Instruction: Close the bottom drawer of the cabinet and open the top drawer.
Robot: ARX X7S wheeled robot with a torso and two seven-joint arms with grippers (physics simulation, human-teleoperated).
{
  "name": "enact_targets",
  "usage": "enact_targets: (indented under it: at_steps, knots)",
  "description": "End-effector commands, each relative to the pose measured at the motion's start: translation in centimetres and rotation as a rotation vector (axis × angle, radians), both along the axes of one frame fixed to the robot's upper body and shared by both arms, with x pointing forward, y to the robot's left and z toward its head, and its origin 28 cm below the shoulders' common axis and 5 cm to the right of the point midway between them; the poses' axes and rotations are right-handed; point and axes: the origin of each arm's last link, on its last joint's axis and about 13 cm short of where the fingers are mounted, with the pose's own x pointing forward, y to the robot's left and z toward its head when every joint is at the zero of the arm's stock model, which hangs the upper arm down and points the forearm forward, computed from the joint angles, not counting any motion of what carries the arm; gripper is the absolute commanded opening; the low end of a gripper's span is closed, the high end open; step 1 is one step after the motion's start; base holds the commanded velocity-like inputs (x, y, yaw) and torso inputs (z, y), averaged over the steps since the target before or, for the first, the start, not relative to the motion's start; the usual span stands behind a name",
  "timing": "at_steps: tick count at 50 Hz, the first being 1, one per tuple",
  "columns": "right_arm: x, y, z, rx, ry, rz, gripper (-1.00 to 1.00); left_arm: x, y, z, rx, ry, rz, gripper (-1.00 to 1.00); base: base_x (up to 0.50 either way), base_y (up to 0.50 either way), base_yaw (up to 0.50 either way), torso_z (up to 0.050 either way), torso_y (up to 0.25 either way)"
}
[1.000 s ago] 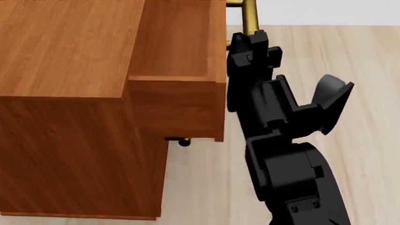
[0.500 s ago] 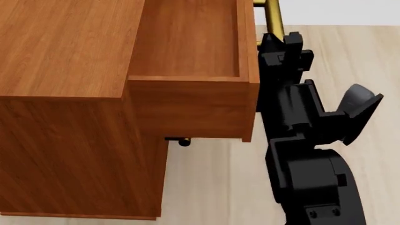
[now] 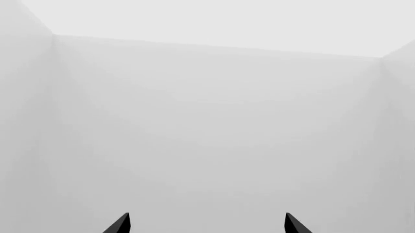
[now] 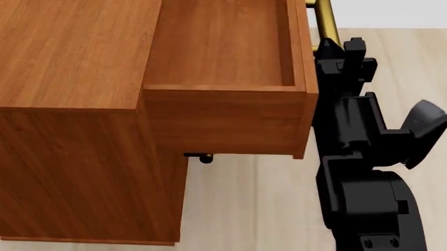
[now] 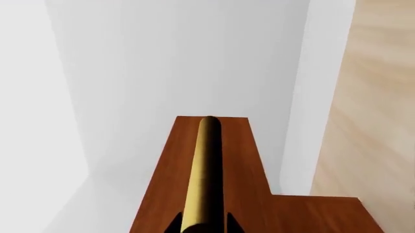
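At the cabinet [image 4: 77,104] | my right gripper [image 4: 334,44] clamps the brass handle [image 5: 202,174] | top drawer [image 4: 223,57] slid further out (nearly open) | left gripper [image 3: 206,224] spread, idle.

We see a pale, light-wood plank floor [image 4: 231,209] that fills the lower and right parts of the head view. Directly on it stands the cabinet [image 4: 77,157], a boxy piece in reddish-brown wood grain, its base edge meeting the floor at the lower left. The floor's planks run past the cabinet's front side. In the right wrist view we see a strip of the same pale floor [image 5: 370,107] beside a white wall [image 5: 181,58], with which it shares a straight edge.
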Motion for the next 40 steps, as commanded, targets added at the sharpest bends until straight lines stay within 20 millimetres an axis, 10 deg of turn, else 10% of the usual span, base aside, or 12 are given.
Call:
enact_targets:
  at_steps: [1, 33, 34, 40]
  knots:
    - [-2.97, -0.90, 3.00, -0.036, -0.239, -0.063, -1.00, 0.05, -0.04, 0.00, 0.000, 0.000, -0.001, 1.00, -0.02, 0.00, -0.01, 0.000, 0.000]
    - [-2.95, -1.13, 2.90, -0.032, -0.239, -0.076, -1.00, 0.14, -0.05, -0.01, 0.000, 0.001, -0.001, 1.00, -0.01, 0.00, -0.01, 0.000, 0.004]
    - [-2.97, -1.11, 2.94, -0.036, -0.241, -0.073, 1.00, 0.13, -0.05, -0.02, 0.000, 0.001, -0.002, 1.00, 0.00, 0.00, -0.01, 0.000, 0.000]
    - [-2.95, -1.11, 2.86, -0.032, -0.239, -0.077, 1.00, 0.12, 0.00, 0.01, -0.001, 0.000, 0.000, 1.00, 0.00, 0.00, 0.00, 0.000, 0.003]
